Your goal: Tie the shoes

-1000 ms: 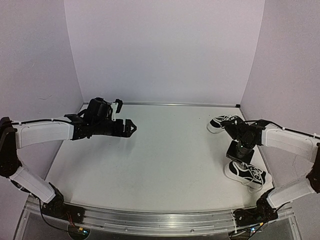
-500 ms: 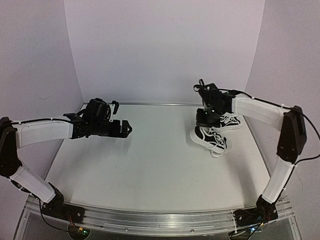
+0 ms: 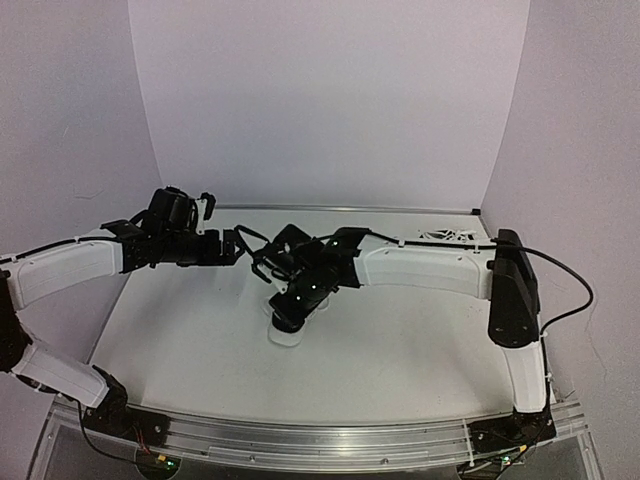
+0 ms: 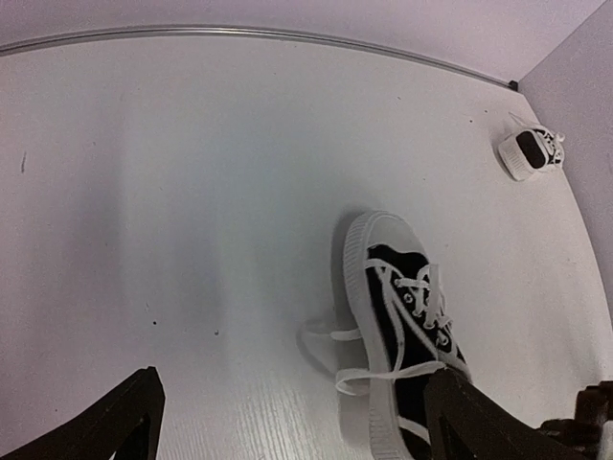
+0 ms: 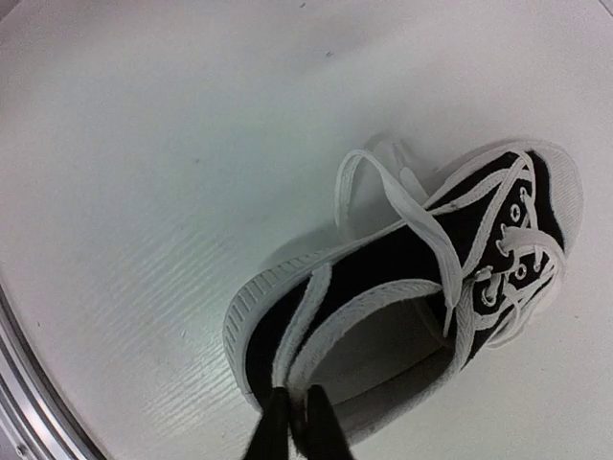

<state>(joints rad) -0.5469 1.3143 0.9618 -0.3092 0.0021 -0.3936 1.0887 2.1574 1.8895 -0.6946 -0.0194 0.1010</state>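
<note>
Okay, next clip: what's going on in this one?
The right claw is pinched shut on the heel of one black sneaker at the middle of the table, its white laces loose and untied. The left claw hangs open just beside it, holding nothing. The second sneaker lies by the far right corner. No tying is done yet.

Cloth shoe (image 5: 383, 264) — ribbed rubber sole (image 5: 241, 324), woven laces (image 5: 414, 217) — on a smooth table (image 5: 144, 144).

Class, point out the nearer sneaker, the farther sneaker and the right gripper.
nearer sneaker (image 4: 402, 331): left wrist view, laced upper.
farther sneaker (image 4: 530, 153): left wrist view, black upper.
right gripper (image 5: 297, 422): right wrist view, between fingertips at heel.
</note>
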